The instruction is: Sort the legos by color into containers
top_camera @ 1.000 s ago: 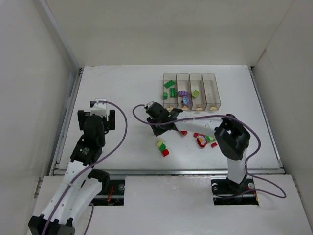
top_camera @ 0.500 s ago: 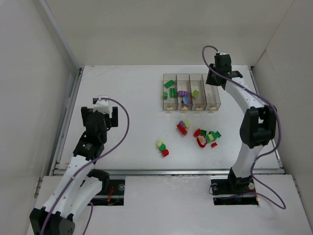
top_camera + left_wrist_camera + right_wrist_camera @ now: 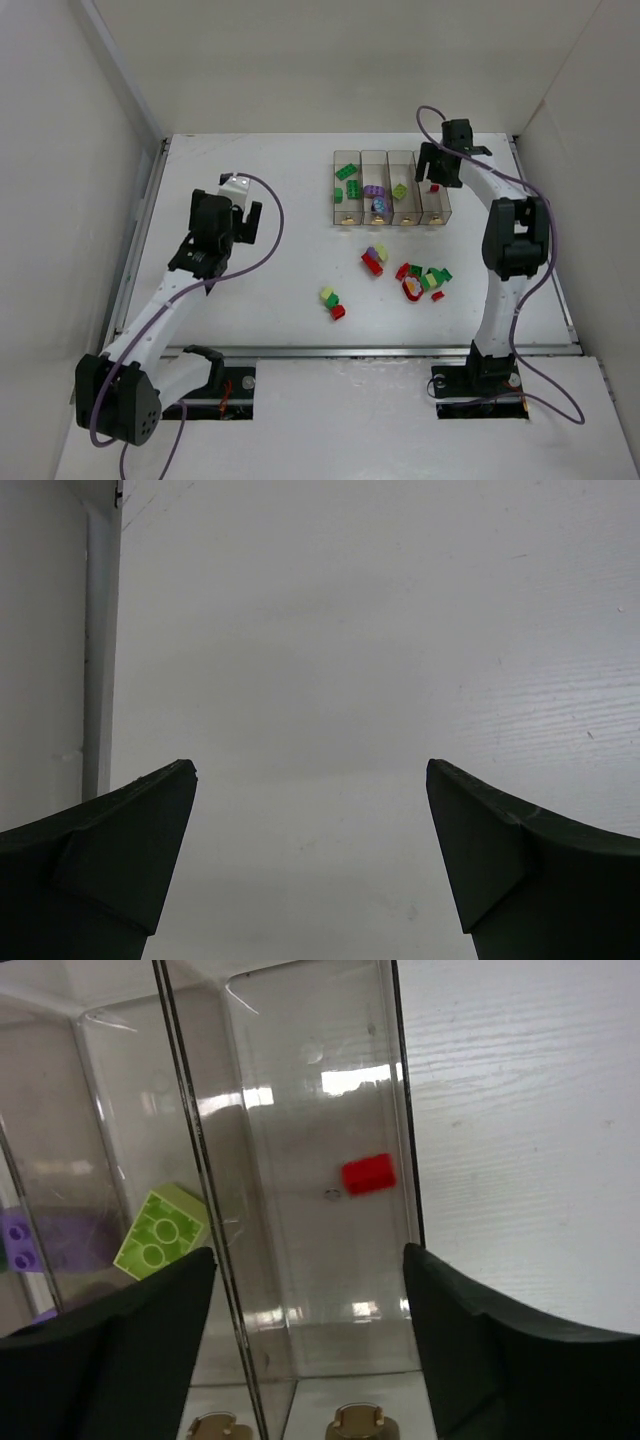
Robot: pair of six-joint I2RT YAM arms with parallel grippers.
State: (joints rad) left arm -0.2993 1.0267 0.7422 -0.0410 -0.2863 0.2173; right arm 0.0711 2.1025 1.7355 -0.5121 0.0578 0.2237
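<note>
1. The right fingers (image 3: 110, 1350) stand well apart, holding nothing, poised over the end bin (image 3: 408, 1110).
2. Beyond their gap, a red brick (image 3: 368, 1173) lies inside that bin, clear of both fingers.
3. The loose bricks (image 3: 421, 280) lie on the counter (image 3: 260, 180) between the bins and the arm bases, nearer the right arm.
4. The left fingers (image 3: 110, 850) gape wide and empty, well apart from those bricks.

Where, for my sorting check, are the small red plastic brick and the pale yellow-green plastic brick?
Small red plastic brick (image 3: 368, 1173): right wrist view, middle of its top face.
Pale yellow-green plastic brick (image 3: 160, 1232): right wrist view, its hollow underside.
</note>
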